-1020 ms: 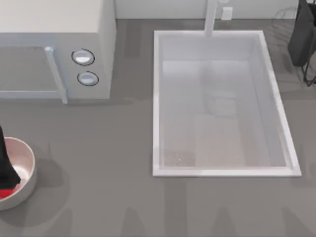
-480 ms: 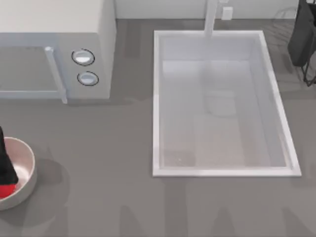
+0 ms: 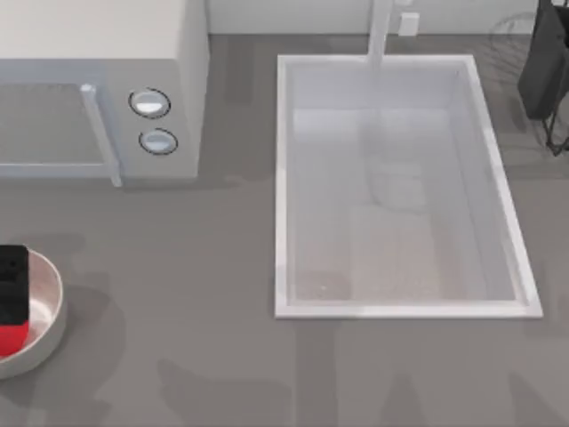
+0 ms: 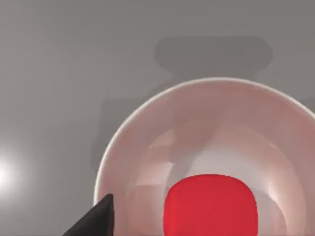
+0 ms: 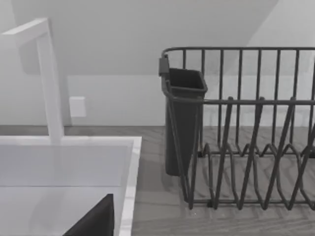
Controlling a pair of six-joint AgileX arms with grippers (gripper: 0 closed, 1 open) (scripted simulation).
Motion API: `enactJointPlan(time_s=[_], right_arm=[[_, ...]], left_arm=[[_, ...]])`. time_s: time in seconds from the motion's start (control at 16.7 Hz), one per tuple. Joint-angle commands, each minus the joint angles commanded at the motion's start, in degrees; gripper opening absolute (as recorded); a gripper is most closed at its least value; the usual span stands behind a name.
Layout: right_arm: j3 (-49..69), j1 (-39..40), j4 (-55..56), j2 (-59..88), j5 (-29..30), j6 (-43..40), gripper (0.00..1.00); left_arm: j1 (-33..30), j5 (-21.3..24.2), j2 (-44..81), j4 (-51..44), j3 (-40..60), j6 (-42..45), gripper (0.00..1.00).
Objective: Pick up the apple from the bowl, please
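- The smooth bright-red rounded apple (image 4: 210, 204) lies in the bottom of the round off-white thick-rimmed bowl (image 4: 147, 110), not lifted.
- The black left end effector (image 3: 12, 283) sits over the bowl, directly above the apple; whether it is wide, narrow or gripping, I cannot tell.
- I judge the grasp and lift remain to be done.
- The bowl stands on the grey counter (image 3: 178, 338), well apart from the white sink (image 3: 283, 178).
- The right arm is parked beyond the sink, by the dark wire dish rack (image 5: 246, 147).

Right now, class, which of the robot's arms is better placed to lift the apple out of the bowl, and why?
The left arm. Its hand hangs directly over the apple inside the bowl at the table's left edge. The right arm sits far away by the dish rack, beyond the sink.
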Motion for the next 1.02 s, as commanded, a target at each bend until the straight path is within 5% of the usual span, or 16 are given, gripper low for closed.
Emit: enactJointPlan(time_s=[0.48, 1.02], right_arm=[[0.00, 0.00, 0.00, 0.00, 0.00, 0.00, 1.00], [0.00, 0.00, 0.00, 0.00, 0.00, 0.00, 1.00]], left_arm=[[1.45, 0.00, 33.67, -22.83, 21.08, 1.85, 1.00], [1.39, 0.00, 38.00, -24.87, 23.11, 2.08, 1.00]])
